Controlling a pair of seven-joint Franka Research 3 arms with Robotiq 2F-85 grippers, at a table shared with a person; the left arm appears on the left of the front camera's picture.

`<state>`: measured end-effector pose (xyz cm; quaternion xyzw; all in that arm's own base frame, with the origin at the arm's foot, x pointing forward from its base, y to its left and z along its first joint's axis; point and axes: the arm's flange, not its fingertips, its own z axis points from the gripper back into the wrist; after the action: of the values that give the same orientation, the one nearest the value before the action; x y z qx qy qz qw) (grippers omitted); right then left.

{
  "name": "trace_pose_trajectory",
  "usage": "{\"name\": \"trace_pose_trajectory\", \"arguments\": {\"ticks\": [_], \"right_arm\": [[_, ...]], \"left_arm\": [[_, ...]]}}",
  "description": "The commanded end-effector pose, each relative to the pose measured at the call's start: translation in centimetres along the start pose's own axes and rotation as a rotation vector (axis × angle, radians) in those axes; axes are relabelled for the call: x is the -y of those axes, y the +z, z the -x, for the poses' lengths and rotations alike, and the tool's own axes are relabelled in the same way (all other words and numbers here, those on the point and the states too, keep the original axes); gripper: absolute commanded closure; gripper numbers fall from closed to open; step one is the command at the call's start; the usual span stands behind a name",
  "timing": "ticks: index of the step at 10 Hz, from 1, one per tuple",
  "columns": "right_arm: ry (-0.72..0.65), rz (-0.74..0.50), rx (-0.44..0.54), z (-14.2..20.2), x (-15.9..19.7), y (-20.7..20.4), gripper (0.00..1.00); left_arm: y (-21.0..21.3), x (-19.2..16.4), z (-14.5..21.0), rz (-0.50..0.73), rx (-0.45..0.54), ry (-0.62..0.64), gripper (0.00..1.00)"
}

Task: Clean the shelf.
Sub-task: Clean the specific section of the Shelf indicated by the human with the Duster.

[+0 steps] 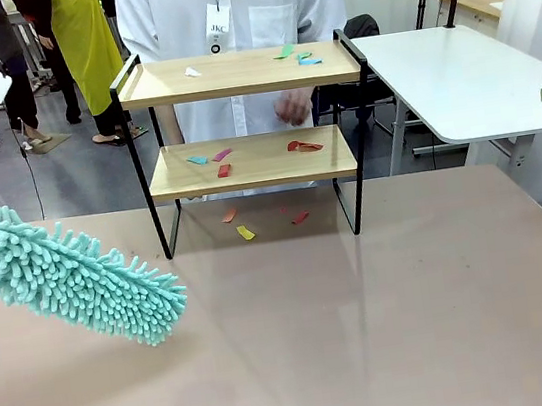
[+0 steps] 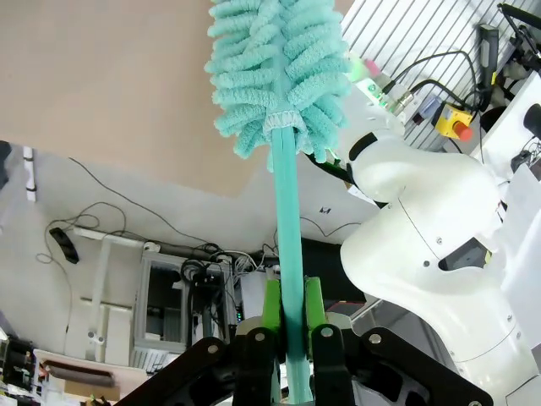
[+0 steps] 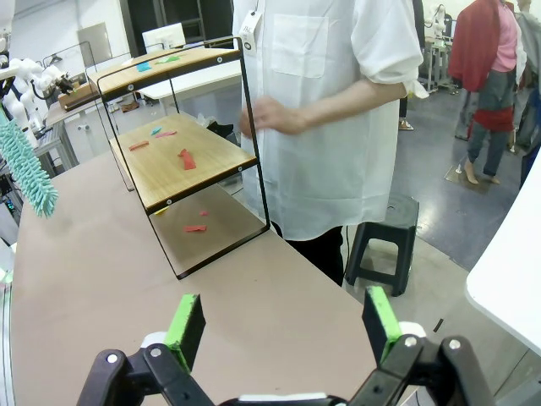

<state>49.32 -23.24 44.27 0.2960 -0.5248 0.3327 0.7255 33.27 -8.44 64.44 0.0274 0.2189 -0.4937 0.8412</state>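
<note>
The shelf (image 1: 250, 163) stands at the table's far middle, two light wood boards in a black frame, with coloured paper scraps (image 1: 220, 156) on both boards and on the table under it. It also shows in the right wrist view as the shelf (image 3: 190, 169). A teal fluffy duster (image 1: 74, 276) hangs over the table's near left, apart from the shelf. My left gripper (image 2: 287, 317) is shut on the duster's teal handle (image 2: 287, 220). My right gripper (image 3: 283, 326) stands open with nothing between its green pads (image 3: 184, 326), near the table's right edge.
A person in a white shirt (image 1: 245, 15) stands behind the shelf, one hand (image 1: 293, 107) between the boards' back. A white table (image 1: 455, 76) stands at the right, a black stool (image 3: 385, 241) on the floor. The brown table (image 1: 368, 321) stretches in front.
</note>
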Motion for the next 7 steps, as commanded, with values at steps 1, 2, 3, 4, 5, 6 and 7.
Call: {"name": "trace_pose_trajectory", "arguments": {"ticks": [1,2,3,4,5,6,7], "right_arm": [[0.006,0.001,-0.006,-0.23,-0.10,-0.04,0.00],[0.006,0.001,-0.006,-0.23,-0.10,-0.04,0.00],[0.006,0.001,-0.006,-0.23,-0.10,-0.04,0.00],[0.006,0.001,-0.006,-0.23,-0.10,-0.04,0.00],[0.006,0.001,-0.006,-0.23,-0.10,-0.04,0.00],[0.006,0.001,-0.006,-0.23,-0.10,-0.04,0.00],[0.006,0.001,-0.006,-0.23,-0.10,-0.04,0.00]], "left_arm": [[0.28,0.23,0.32,-0.006,-0.015,0.008,0.87],[0.28,0.23,0.32,-0.006,-0.015,0.008,0.87],[0.28,0.23,0.32,-0.006,-0.015,0.008,0.87],[0.28,0.23,0.32,-0.006,-0.015,0.008,0.87],[0.28,0.23,0.32,-0.006,-0.015,0.008,0.87],[0.28,0.23,0.32,-0.006,-0.015,0.008,0.87],[0.28,0.23,0.32,-0.006,-0.015,0.008,0.87]]}}
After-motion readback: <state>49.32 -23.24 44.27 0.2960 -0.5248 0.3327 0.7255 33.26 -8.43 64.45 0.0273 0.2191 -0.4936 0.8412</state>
